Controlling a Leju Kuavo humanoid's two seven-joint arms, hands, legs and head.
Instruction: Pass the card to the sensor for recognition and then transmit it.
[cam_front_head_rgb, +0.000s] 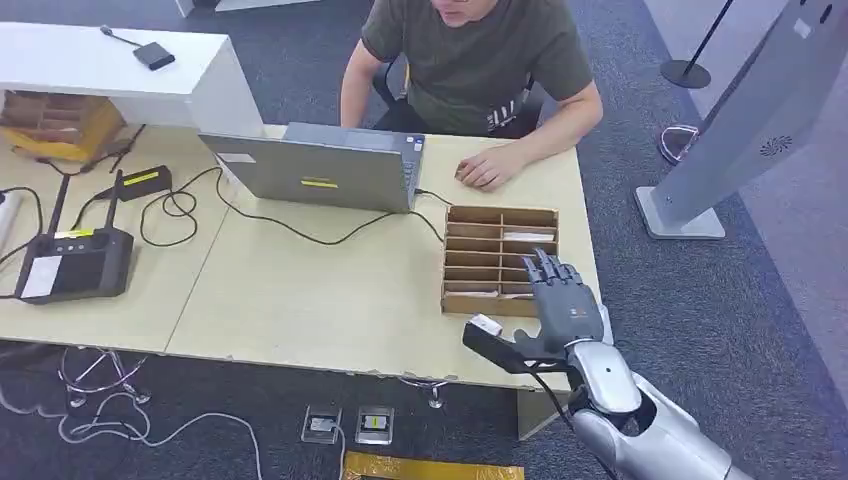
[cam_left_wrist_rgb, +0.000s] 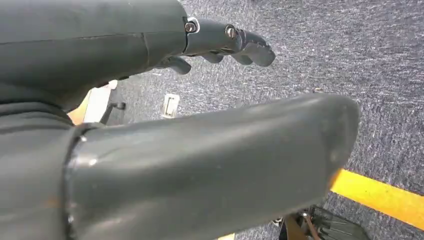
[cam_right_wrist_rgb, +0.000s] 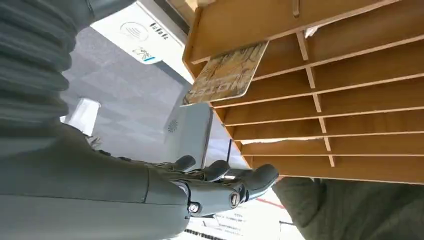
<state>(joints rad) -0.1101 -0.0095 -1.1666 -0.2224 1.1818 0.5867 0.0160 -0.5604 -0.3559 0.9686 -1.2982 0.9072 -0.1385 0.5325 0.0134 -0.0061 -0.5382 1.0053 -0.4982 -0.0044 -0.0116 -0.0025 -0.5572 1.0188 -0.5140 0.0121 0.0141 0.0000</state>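
A wooden slotted rack (cam_front_head_rgb: 498, 222) stands on the table's right end, with cards in some slots. A patterned beige card (cam_right_wrist_rgb: 227, 75) sticks out of one end slot of the rack (cam_right_wrist_rgb: 350, 100). My right hand (cam_front_head_rgb: 560, 298) hovers over the rack's near right corner, fingers spread, thumb pointing left, holding nothing. In the right wrist view its fingers (cam_right_wrist_rgb: 220, 179) lie apart from the card. A grey standing terminal (cam_front_head_rgb: 760, 120) rises on the floor to the right of the table. My left hand (cam_left_wrist_rgb: 220, 42) hangs over the carpet with nothing in it.
A person (cam_front_head_rgb: 470, 60) sits behind the table, one hand (cam_front_head_rgb: 487, 170) resting near the rack. A grey laptop (cam_front_head_rgb: 320, 165), cables and a black device (cam_front_head_rgb: 75, 265) lie to the left. The table's edge (cam_front_head_rgb: 330, 362) runs below my thumb. A yellow floor line (cam_left_wrist_rgb: 380, 197) crosses the carpet.
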